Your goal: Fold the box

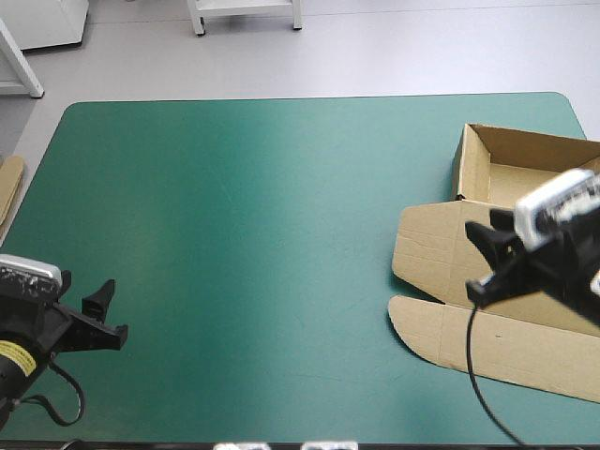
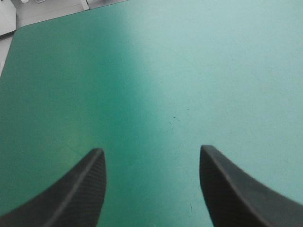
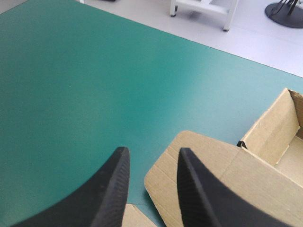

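Right gripper [image 3: 153,153], partly open and empty, hangs over the brown box [image 1: 431,242] at the table's [image 1: 281,234] four o'clock; left gripper [image 1: 114,309] gapes empty at eight.

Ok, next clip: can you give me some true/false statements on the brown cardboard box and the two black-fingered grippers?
1. The brown cardboard box lies at the right side of the teal-green cover. True.
2. The whole box lies flat. False: raised walls stand at its far end; only the nearer flaps lie flat.
3. The left gripper is shut on the box. False: it is open over bare cover, far from the box.
4. The right gripper is open above a flat flap. True.
5. A brown board edge shows at the table's left edge. True.
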